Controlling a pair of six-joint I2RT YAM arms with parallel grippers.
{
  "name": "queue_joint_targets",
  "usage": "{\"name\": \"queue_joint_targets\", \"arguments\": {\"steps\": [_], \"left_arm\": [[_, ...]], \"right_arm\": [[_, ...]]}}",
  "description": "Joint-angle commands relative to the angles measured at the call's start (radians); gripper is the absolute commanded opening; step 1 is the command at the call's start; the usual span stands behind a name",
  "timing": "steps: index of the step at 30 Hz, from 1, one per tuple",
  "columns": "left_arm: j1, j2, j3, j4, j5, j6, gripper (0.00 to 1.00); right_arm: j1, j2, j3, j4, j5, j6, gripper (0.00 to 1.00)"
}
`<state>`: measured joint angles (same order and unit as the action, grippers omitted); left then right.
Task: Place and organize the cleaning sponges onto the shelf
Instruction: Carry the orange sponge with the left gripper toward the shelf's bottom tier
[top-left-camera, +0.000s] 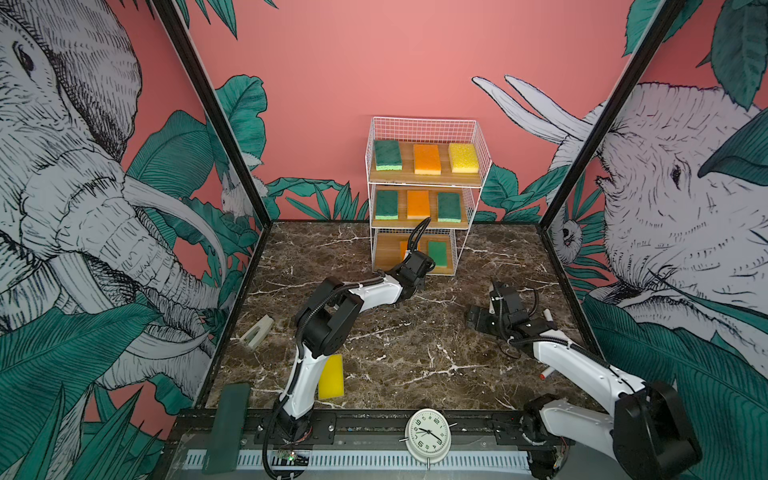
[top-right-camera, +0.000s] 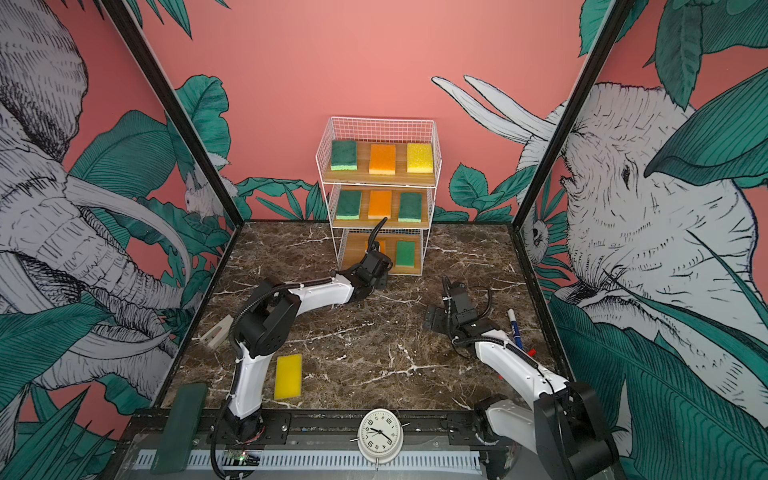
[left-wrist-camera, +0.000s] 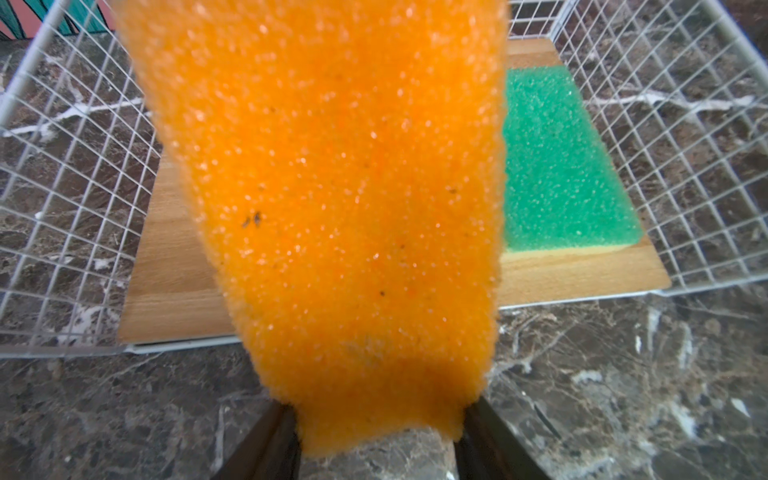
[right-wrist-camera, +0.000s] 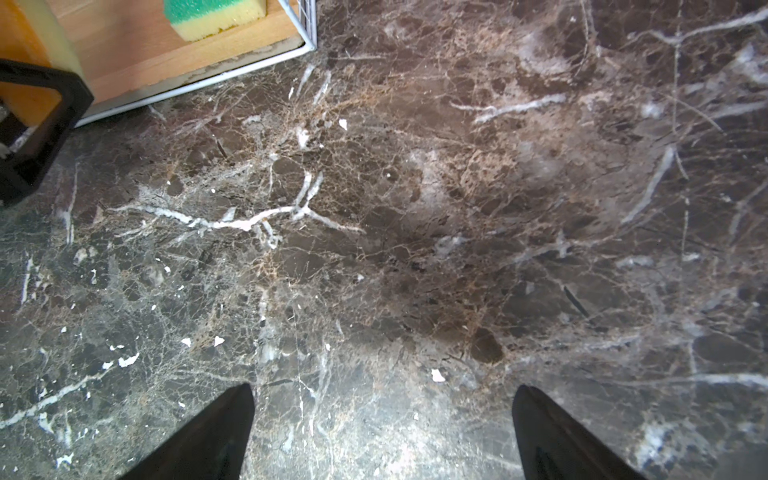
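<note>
The shelf (top-left-camera: 428, 124) stands at the back of the marble table. Its top board carries a green, an orange and a yellow sponge. The middle board has green, orange, green. My left gripper (left-wrist-camera: 378, 436) is shut on an orange sponge (left-wrist-camera: 332, 187), holding it tilted over the middle of the bottom board, beside a green sponge (left-wrist-camera: 557, 166) lying at that board's right. In a top view the left gripper (top-left-camera: 415, 266) is at the bottom tier's front edge. A yellow sponge (top-left-camera: 331, 377) lies on the table by the left arm's base. My right gripper (right-wrist-camera: 382, 395) hangs open over bare marble.
A red-and-white marker pen (top-right-camera: 515, 328) lies by the right arm. A beige clip-like object (top-left-camera: 257, 330) sits at the table's left edge. A dark green block (top-left-camera: 226, 428) and a white clock (top-left-camera: 428, 434) rest on the front rail.
</note>
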<state>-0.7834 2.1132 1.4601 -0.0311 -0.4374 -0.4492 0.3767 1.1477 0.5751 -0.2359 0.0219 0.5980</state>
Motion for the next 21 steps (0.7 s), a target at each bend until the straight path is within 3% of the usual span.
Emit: {"name": "queue_joint_targets", "arguments": {"steps": [1,21], "left_arm": [[-0.001,0.001,0.013,0.070,-0.032,0.013,0.55],[-0.001,0.103,0.080,0.146,-0.043,0.028,0.56]], "right_arm": [[-0.004,-0.016,-0.006,0.037,-0.001,-0.007,0.99],[-0.004,-0.039,-0.022,0.049,-0.008,-0.006,0.99]]}}
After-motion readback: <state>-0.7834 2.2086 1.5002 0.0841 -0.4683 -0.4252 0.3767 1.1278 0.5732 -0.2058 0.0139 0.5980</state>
